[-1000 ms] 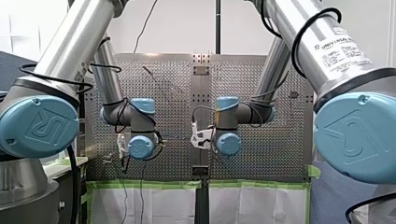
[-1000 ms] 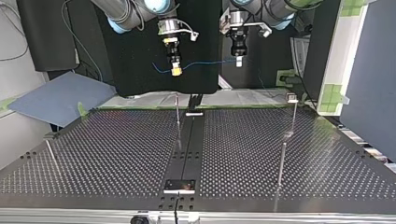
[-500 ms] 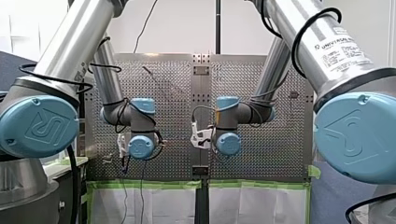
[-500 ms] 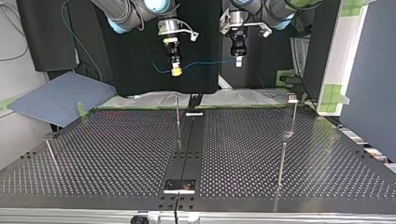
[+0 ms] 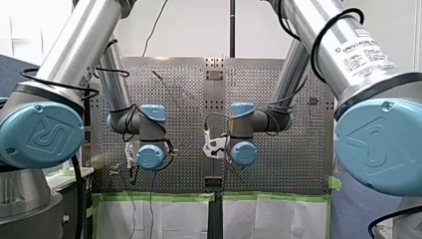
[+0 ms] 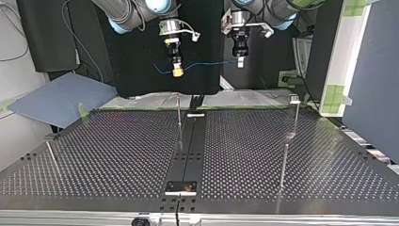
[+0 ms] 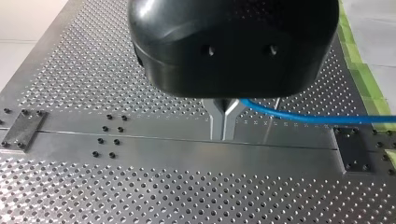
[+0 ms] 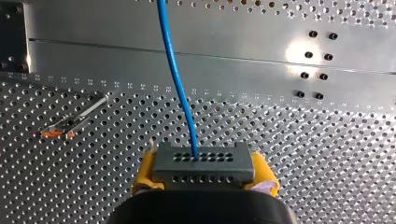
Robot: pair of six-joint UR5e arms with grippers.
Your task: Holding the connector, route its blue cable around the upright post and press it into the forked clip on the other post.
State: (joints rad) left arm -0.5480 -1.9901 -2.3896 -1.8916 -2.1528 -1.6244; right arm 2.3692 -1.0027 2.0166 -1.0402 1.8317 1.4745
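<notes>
Tension was key imo: my right gripper clamped the connector, left gripper pinched the blue cable, so moving together seemed smart.

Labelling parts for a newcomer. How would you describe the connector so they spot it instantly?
Above the perforated table, find my right gripper. Between its yellow pads sits the connector: a grey block with rows of small holes, where the blue cable ends.
</notes>
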